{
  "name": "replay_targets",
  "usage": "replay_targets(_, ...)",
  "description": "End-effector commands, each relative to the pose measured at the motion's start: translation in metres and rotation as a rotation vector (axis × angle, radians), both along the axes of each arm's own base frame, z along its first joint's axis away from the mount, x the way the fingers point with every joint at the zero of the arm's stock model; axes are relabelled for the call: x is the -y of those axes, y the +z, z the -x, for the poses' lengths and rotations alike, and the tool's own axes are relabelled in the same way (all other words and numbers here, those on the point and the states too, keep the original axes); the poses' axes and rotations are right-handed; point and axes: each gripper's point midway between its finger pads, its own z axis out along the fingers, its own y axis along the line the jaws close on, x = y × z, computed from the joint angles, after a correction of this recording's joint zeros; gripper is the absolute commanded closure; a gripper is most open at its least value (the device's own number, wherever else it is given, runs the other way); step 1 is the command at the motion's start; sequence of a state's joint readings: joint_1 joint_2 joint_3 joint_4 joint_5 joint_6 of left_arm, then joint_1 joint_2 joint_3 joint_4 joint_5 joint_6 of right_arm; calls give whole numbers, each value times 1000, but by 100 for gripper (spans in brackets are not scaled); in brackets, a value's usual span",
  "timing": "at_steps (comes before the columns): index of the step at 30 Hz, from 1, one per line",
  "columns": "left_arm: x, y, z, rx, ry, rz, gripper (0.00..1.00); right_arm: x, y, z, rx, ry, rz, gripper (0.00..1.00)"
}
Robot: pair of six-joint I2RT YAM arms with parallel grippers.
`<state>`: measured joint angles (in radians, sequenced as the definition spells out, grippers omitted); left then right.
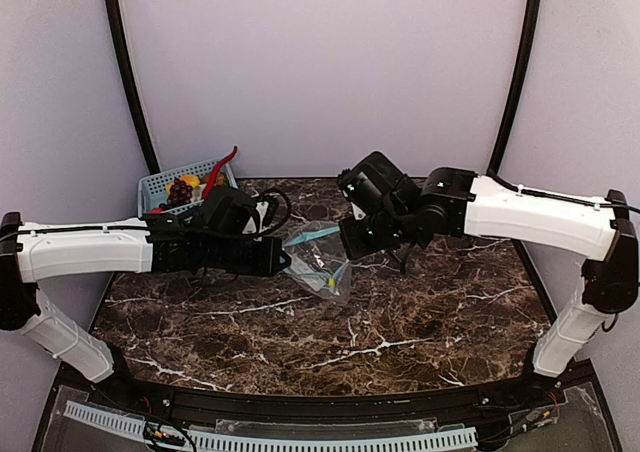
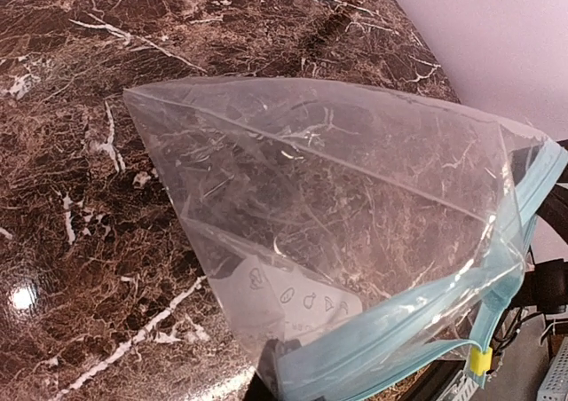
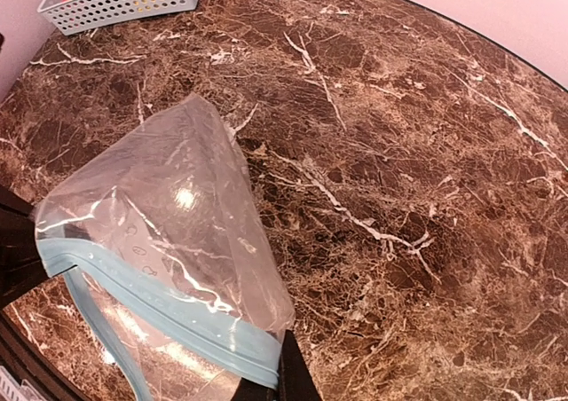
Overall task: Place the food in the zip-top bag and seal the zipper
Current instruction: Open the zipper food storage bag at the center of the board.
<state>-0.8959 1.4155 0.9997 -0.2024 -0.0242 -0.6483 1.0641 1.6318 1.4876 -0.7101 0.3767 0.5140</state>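
Zip-top bag — clear crinkled film, teal zipper — clamped by left hand and right hand.

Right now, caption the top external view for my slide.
Left claw and right claw pinch the empty zip-top bag between them above the marble table; food sits in the rear basket.

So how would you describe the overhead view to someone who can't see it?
Reaching in from either side, the robot's left pincer and right pincer each pinch a clear zip-top bag over a dark marble table. A blue basket holding toy food sits at the back left.
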Motion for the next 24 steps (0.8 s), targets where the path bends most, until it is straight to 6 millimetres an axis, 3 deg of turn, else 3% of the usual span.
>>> replay_targets(1,-14,2,4,-18,23,-32,99,9,-8,-11,12,-73,63,93)
replay_targets(6,0,15,0,-9,60,150,99,-8,-33,-2,-84,-51,4,72)
replay_targets(10,-2,21,-6,2,155,293,99,-17,-53,8,-163,-54,-62,49)
replay_targets(12,-5,22,-8,10,190,330,99,-21,-61,12,-193,-58,-90,43)
replay_targets(21,-13,27,-13,39,245,377,99,-33,-87,30,-281,-58,-119,40)
replay_targets(24,-15,23,-12,37,249,368,99,-35,-87,35,-282,-49,-131,57)
